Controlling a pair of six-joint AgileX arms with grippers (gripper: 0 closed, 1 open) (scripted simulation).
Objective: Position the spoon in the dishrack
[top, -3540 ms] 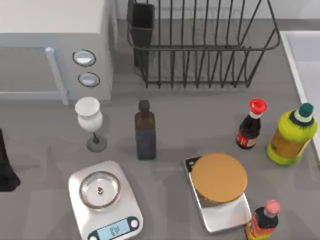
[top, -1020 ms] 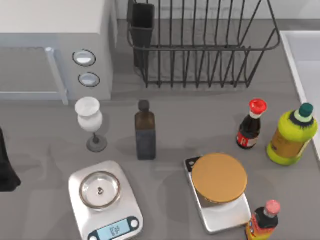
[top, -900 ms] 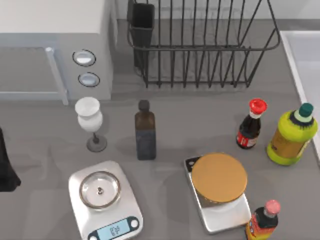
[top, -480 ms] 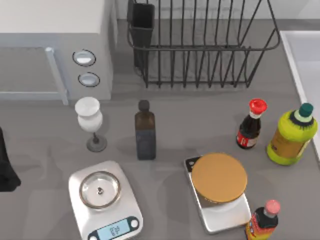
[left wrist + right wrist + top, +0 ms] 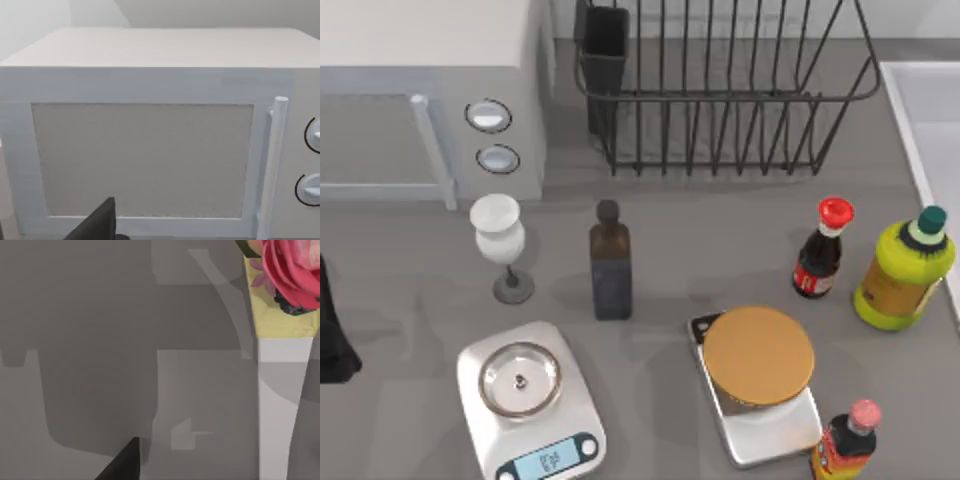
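Grey surface before me carries the dishrack at the far edge: thin black wire bars, flared sides, black utensil cup at its left corner, beside the microwave. Whether either end effector is wide or narrow, I cannot tell.

From above, we look straight down on the grey table, taking in the microwave at the far left, the dishrack at the far middle and the bottles and scales nearer us. Our left wrist camera sits low and close, facing the microwave head-on, so its door, handle and two knobs are what it shares with the overhead view. Our right wrist camera looks at close range onto bare grey surface beside a white edge and a pink flower; we cannot match this with the overhead view.
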